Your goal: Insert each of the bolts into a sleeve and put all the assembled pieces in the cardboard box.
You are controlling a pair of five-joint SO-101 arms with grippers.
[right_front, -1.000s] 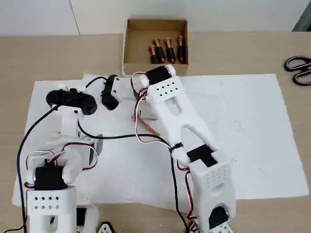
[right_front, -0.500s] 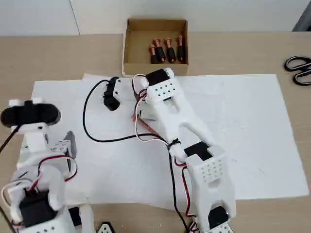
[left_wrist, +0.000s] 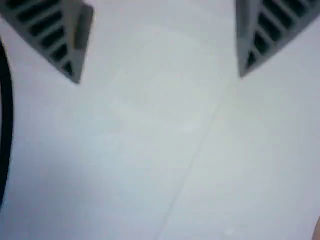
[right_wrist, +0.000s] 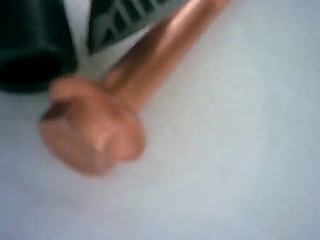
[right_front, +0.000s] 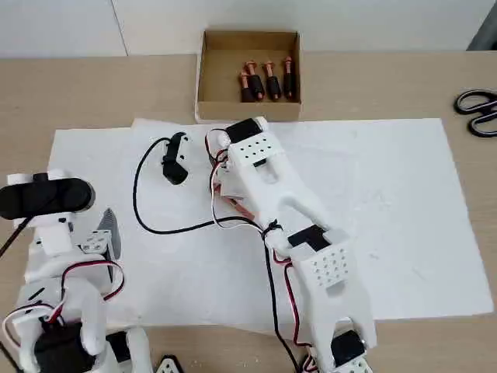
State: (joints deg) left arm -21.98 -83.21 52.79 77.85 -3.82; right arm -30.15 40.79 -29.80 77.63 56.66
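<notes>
Four assembled pieces (right_front: 266, 79) lie in the cardboard box (right_front: 208, 74). The right hand (right_wrist: 135, 35) seems to grasp one more bolt (right_wrist: 100, 125) beside a black sleeve (right_wrist: 30, 50), and the two are not yet joined. The left hand (left_wrist: 159, 72) is released over the paper (left_wrist: 150, 160).

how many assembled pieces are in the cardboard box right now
4 assembled pieces in a row in the cardboard box: leftmost, second, third, rightmost. None looks hidden.
</notes>
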